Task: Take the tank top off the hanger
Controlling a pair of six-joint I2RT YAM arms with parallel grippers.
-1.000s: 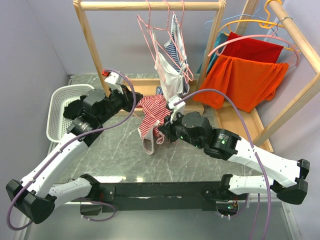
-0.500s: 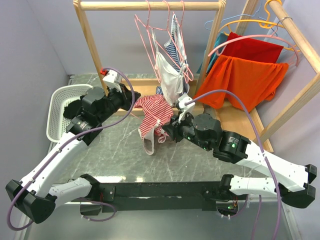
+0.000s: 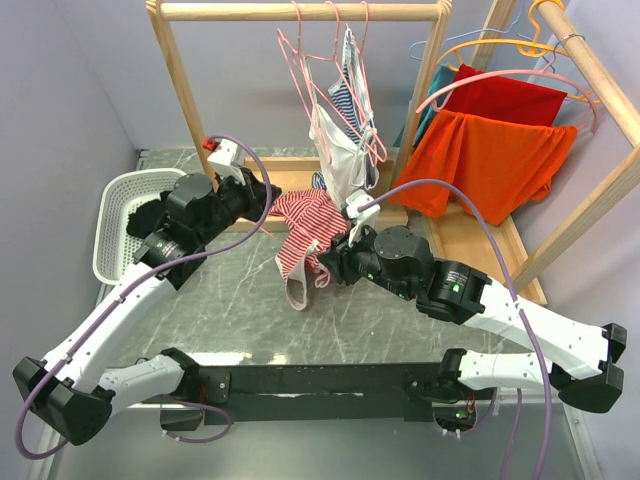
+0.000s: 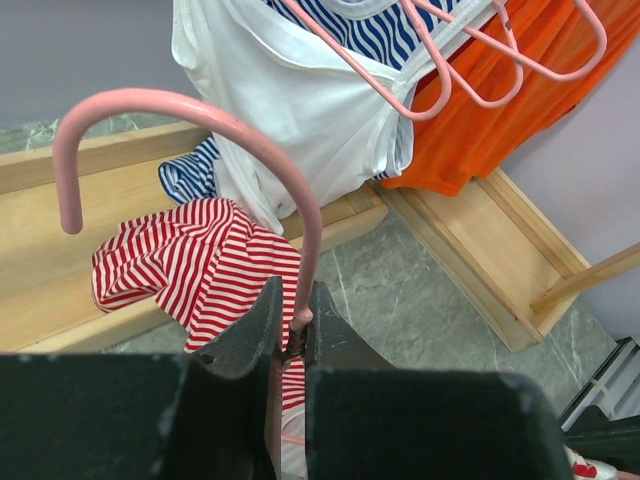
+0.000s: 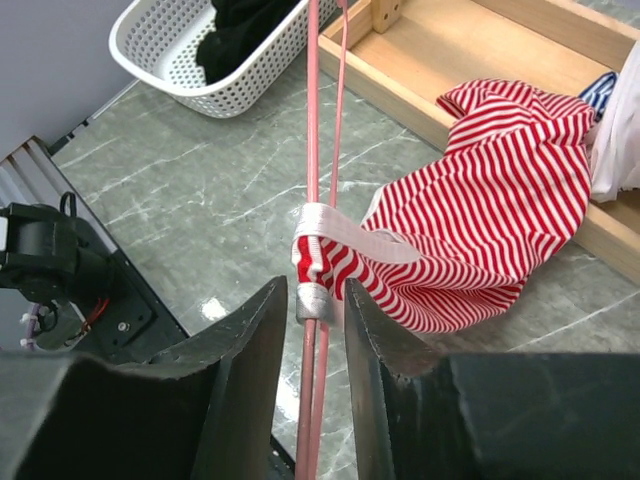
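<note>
right gripper [image 5: 316, 300] nudged back in, strap [image 5: 316, 262] of the tank top [image 5: 480, 200] looped on the hanger between its opening jaws; left gripper [image 4: 293, 300] clamps hanger [image 4: 200, 105]. Not free yet.

Nothing written, no brand or number, can be read in any of the three views. The red-striped tank top [image 5: 490, 200] carries stripes only. A red patch on the white housing [image 3: 224, 155] at the left wrist is too small to read.

- My right gripper [image 5: 318, 300] has slid back left, close against the striped tank top [image 3: 305, 222], after drifting right half a second ago.
- My right elbow [image 3: 450, 285] has pulled in with it.
- The white garment [image 3: 335, 150] on the rail has swayed slightly.
</note>
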